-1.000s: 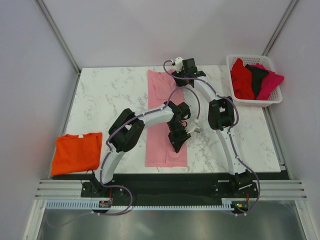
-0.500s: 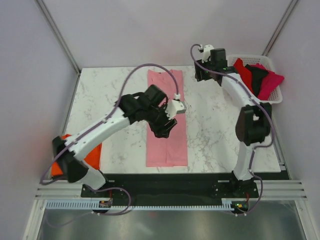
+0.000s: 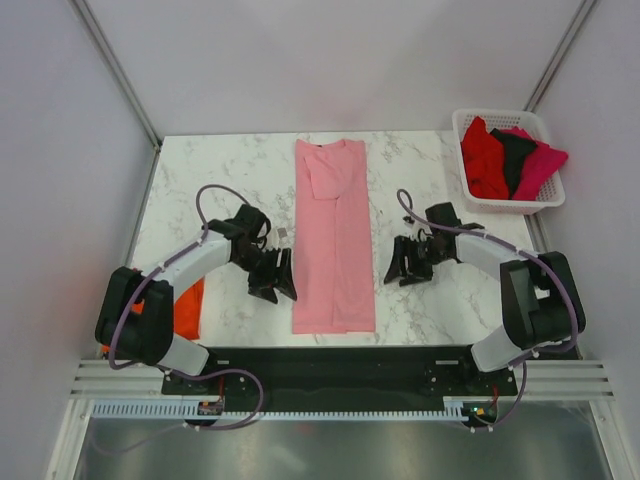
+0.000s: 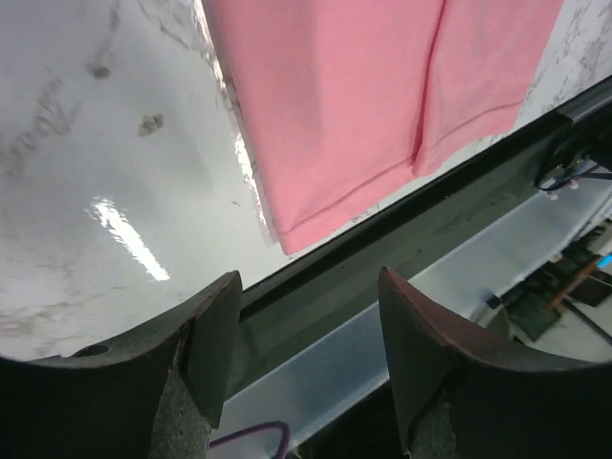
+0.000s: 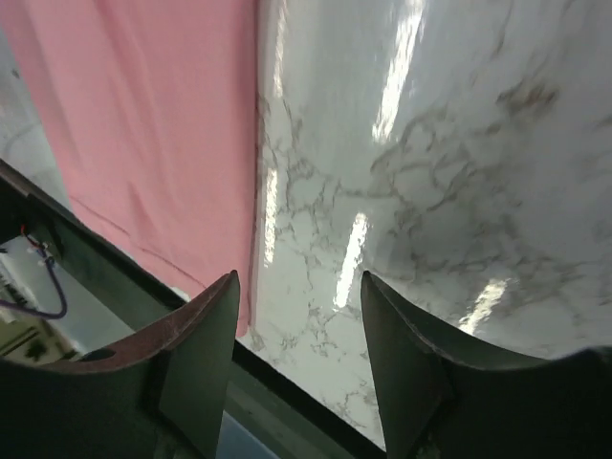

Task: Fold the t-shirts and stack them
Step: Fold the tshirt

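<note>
My left jaws, my right jaws: both spread, empty, low beside near half of light pink t-shirt (image 3: 333, 250). Change: both arms moved off shirt to flanks. Shirt lies as long strip, table (image 3: 200, 190) centre; crosswise fold likely next.

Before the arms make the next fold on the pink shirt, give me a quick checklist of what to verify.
1. Pink t-shirt lies flat as a long strip: ok.
2. Left gripper open, empty, beside its left edge: ok.
3. Right gripper open, empty, beside its right edge: ok.
4. Orange t-shirt neatly folded: cannot tell, left arm covers part.
5. Basket emptied: not ok, red, black and magenta shirts inside.
</note>
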`<state>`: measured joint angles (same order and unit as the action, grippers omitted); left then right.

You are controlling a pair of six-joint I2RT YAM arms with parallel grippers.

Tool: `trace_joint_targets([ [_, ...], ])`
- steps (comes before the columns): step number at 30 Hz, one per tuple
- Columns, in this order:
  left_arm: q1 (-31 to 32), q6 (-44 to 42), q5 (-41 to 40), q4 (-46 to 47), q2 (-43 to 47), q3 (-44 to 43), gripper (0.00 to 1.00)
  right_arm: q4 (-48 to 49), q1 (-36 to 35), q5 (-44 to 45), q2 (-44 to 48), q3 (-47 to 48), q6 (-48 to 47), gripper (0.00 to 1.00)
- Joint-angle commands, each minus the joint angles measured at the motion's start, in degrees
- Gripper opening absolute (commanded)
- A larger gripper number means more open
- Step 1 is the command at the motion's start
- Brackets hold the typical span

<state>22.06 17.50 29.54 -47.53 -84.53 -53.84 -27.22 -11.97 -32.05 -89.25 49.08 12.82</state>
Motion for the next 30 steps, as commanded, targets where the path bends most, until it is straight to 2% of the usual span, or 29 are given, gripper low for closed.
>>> trace_joint_targets([
  [1,0.43,9.92,8.51,10.25,2.44,6.45,0.66,1.21,-0.51,-8.46,4.26,-6.07,6.16,0.62],
  [2,0.44,11.93,9.04,13.57,2.44,8.12,0.66,1.12,-0.95,-8.46,5.05,-7.23,6.51,0.62],
  [6,0.44,14.41,9.84,16.06,2.35,14.37,0.66,1.64,-5.07,-8.29,5.14,-10.40,9.49,0.63],
  [11,0.52,16.68,8.34,16.94,-0.36,16.31,0.65,4.90,-11.67,-7.68,1.99,-12.52,14.95,0.63],
  [17,1.58,17.92,6.32,18.35,-3.53,15.88,0.61,3.67,-13.17,-5.04,-2.32,-11.99,16.01,0.62],
  [23,2.46,18.80,6.14,19.84,-5.20,16.40,0.51,2.88,-15.10,-3.72,-5.31,-11.11,15.92,0.61],
  [28,3.77,19.07,6.06,20.11,-6.52,15.79,0.49,1.83,-16.07,-1.96,-6.81,-10.32,15.92,0.60],
  [30,3.95,18.98,5.97,20.02,-6.79,15.70,0.45,1.56,-16.07,-1.78,-6.99,-10.15,15.83,0.58],
])
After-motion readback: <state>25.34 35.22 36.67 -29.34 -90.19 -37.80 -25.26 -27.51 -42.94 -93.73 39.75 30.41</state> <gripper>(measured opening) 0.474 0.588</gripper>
